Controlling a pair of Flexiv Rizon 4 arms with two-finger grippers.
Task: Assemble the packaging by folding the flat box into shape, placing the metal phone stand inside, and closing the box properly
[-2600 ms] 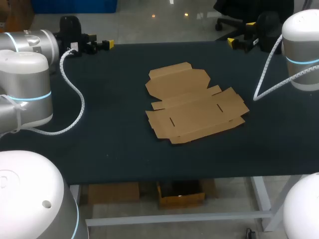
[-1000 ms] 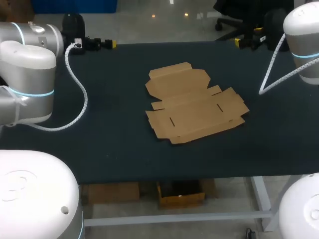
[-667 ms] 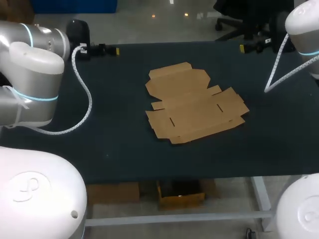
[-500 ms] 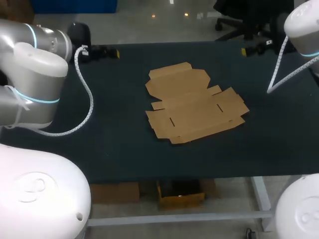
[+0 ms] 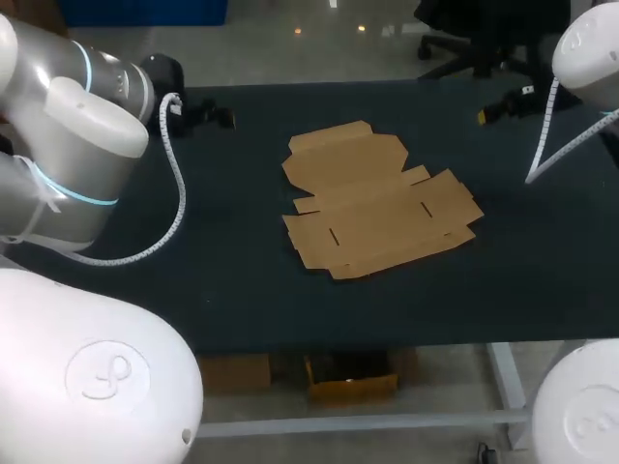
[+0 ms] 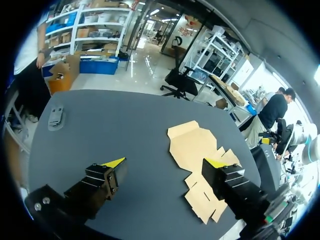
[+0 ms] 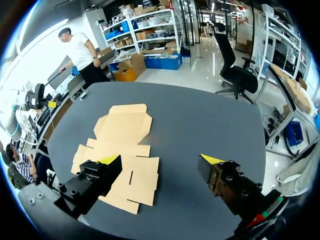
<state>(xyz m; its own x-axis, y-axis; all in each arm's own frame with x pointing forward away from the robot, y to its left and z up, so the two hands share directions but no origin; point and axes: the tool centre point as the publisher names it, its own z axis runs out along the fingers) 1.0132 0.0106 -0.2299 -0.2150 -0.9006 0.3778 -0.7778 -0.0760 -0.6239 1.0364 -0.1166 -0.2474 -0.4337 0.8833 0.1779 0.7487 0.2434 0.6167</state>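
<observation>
The flat box [image 5: 377, 198] lies on the middle of the desk [image 5: 242, 280]. My left pincer [image 5: 222, 118] hangs over its far left edge, my right pincer [image 5: 504, 103] over its far right, both well apart from the box.

Quick headcount, nothing fancy

One flat cardboard box [image 5: 377, 198], one small grey metal piece [image 6: 56, 116], one table [image 5: 242, 280], and two arms, left arm [image 5: 68, 126] and right arm [image 5: 590, 48], one gripper each: left gripper [image 6: 164, 162], right gripper [image 7: 160, 159].
</observation>
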